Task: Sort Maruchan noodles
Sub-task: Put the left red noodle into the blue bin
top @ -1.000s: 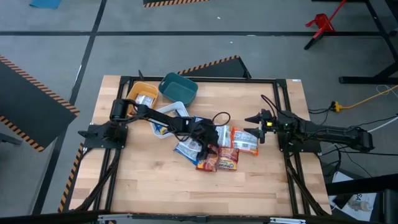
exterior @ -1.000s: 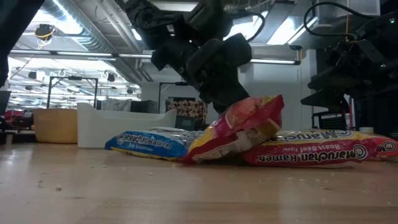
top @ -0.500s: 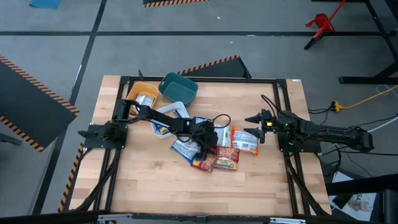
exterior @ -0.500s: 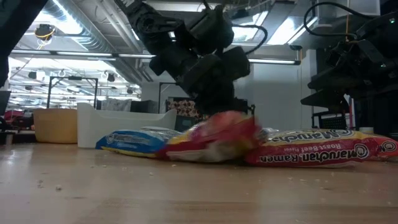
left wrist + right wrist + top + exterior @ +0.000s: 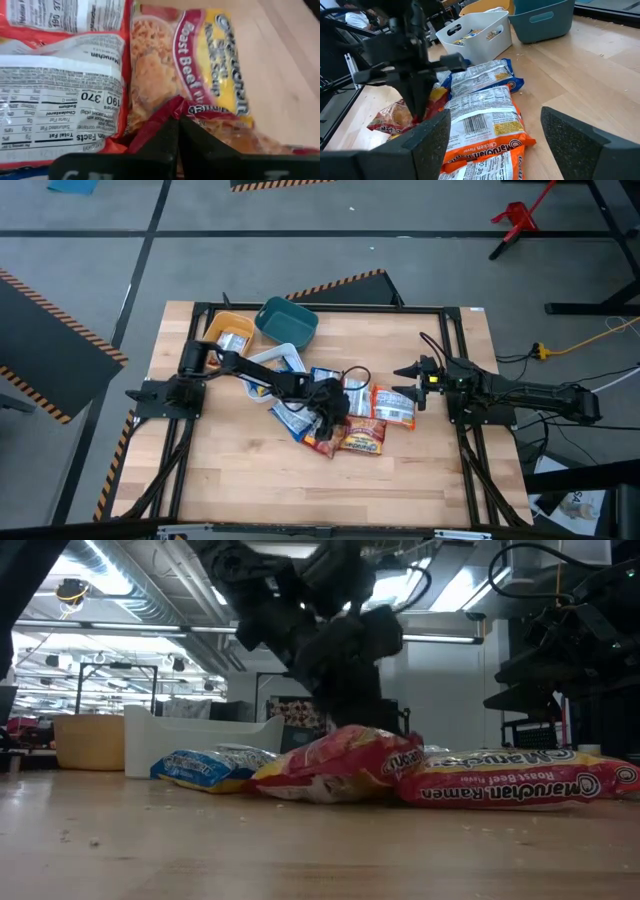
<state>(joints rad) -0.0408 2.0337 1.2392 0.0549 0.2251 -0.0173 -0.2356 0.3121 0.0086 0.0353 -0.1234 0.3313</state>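
Your left claw (image 5: 327, 423) is pinched together on the near edge of the red Roast Beef packet (image 5: 200, 95), which is raised there over the edge of another Roast Beef packet, while your right claw (image 5: 408, 370) (fingers spread, holding nothing) waits beside the pile.

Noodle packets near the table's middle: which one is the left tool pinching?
The red Roast Beef packet at the pile's front-left edge; the left tool is shut on its crumpled corner, while the orange Chicken packet lies untouched.

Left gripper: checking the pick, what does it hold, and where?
The left gripper pinches a red roast beef packet by its crimped end edge.
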